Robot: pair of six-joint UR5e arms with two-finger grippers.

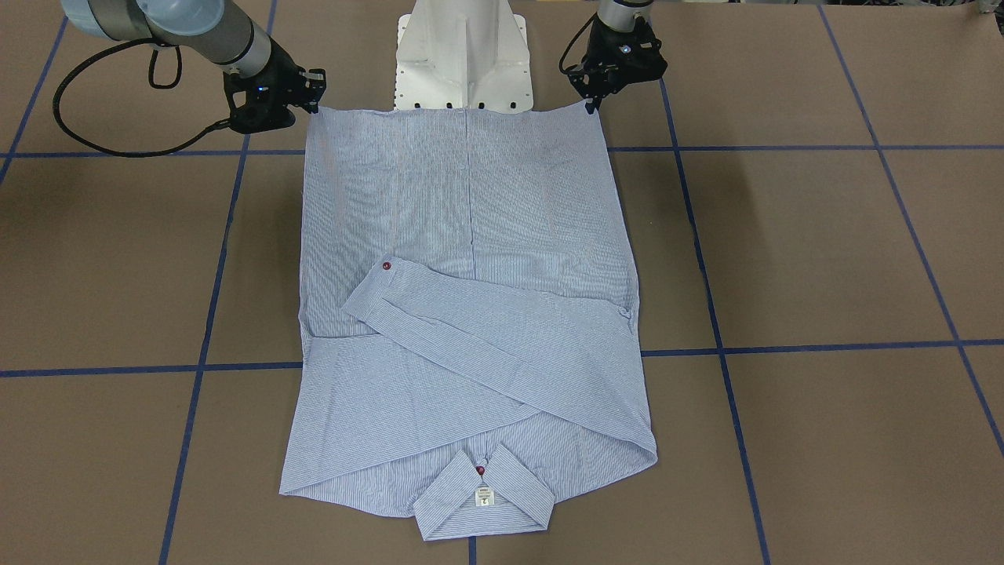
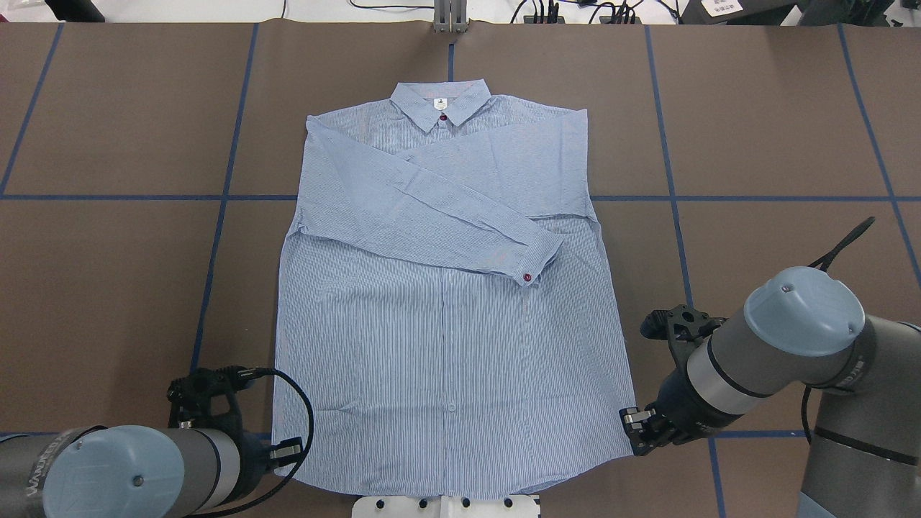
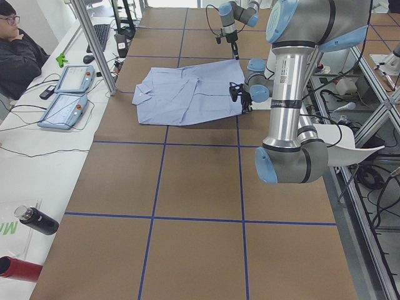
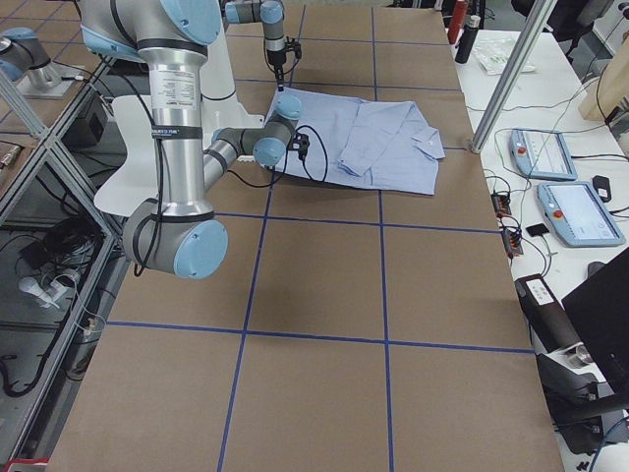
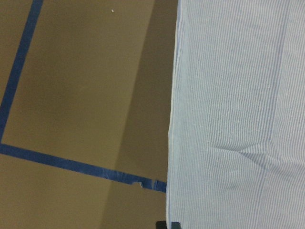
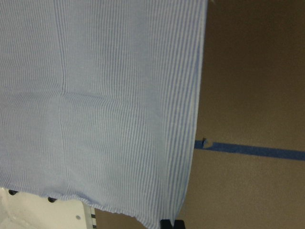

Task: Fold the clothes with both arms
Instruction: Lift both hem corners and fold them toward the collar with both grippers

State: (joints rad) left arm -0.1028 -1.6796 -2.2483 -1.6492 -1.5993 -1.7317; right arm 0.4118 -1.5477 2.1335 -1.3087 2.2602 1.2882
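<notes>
Striped shirt lies mid-table, hem end lifted, collar at 12 o'clock. Left gripper meets the hem's 7 o'clock corner and right gripper the 5 o'clock corner. Both grip the cloth. Brown table spreads wide at 3 and 9.

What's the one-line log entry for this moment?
shirt hem lifted, sleeves folded in | left hand at hem corner | right hand at other corner | both gripping

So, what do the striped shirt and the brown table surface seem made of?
Light blue-and-white striped button-up shirt: thin woven cloth, likely cotton, matte; its hem end is held up, with soft creases. Brown table surface: matte, paper-like or board sheeting, seamed by blue tape; can't tell which.
</notes>
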